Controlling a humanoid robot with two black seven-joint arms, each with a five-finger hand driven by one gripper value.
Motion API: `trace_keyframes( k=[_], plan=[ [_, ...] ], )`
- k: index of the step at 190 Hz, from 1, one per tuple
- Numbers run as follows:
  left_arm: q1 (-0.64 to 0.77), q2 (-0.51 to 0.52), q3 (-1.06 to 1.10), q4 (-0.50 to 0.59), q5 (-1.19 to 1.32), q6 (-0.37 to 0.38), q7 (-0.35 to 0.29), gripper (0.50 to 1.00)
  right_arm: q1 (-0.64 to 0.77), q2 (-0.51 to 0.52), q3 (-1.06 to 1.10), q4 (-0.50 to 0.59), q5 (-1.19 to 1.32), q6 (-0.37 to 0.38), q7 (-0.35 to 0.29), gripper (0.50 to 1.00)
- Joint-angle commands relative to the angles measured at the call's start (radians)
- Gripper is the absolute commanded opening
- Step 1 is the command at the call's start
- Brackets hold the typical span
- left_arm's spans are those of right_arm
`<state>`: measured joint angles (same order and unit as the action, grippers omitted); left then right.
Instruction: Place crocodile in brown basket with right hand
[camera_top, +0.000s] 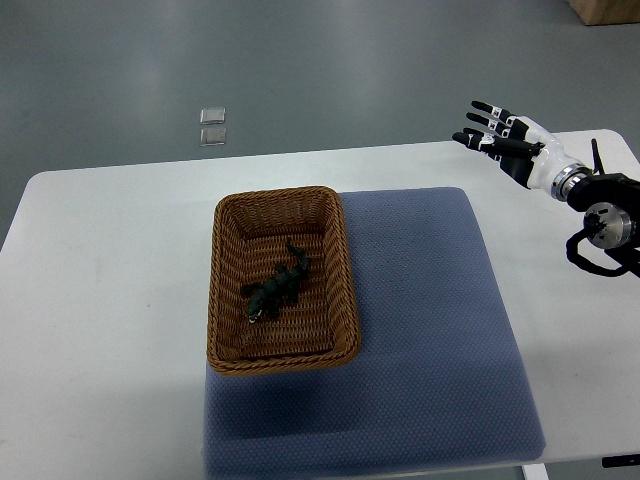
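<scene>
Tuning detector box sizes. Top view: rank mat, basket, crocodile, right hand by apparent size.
1. mat
2. basket
3. right hand
4. crocodile

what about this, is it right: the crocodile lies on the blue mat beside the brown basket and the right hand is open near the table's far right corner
Not quite: the top view shows the crocodile lying inside the brown basket, not on the blue mat beside it. The right hand is open near the far right corner of the table.
</scene>
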<state>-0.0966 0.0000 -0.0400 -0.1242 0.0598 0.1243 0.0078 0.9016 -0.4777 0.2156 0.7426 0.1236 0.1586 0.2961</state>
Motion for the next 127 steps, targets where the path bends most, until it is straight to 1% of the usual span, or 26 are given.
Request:
trace_keyframes(
  k=[1,23,41,66,77,127],
  plan=[
    [0.000,0.000,-0.001,0.000,0.000,0.000,0.000,1.000,-0.018,-0.005,0.001,0.000,0.016,0.004,0.001,0.915],
    [-0.002,0.000,0.000,0.000,0.000,0.000,0.000,1.000,-0.033,-0.005,0.001,0.000,0.019,-0.001,0.008,0.915],
    [-0.002,0.000,-0.001,0.000,0.000,0.000,0.000,1.000,-0.041,-0.002,0.001,-0.005,0.018,-0.022,0.015,0.917],
    [-0.006,0.000,-0.001,0.000,0.000,0.000,0.000,1.000,-0.046,0.010,0.001,-0.012,0.016,-0.108,0.015,0.923],
    [-0.008,0.000,-0.001,0.000,0.000,0.000,0.000,1.000,-0.055,0.011,0.001,-0.025,0.016,-0.128,0.015,0.928],
    [-0.014,0.000,-0.001,0.000,0.000,0.000,0.000,1.000,-0.058,0.010,0.001,-0.052,0.002,-0.128,0.015,0.928]
  ],
)
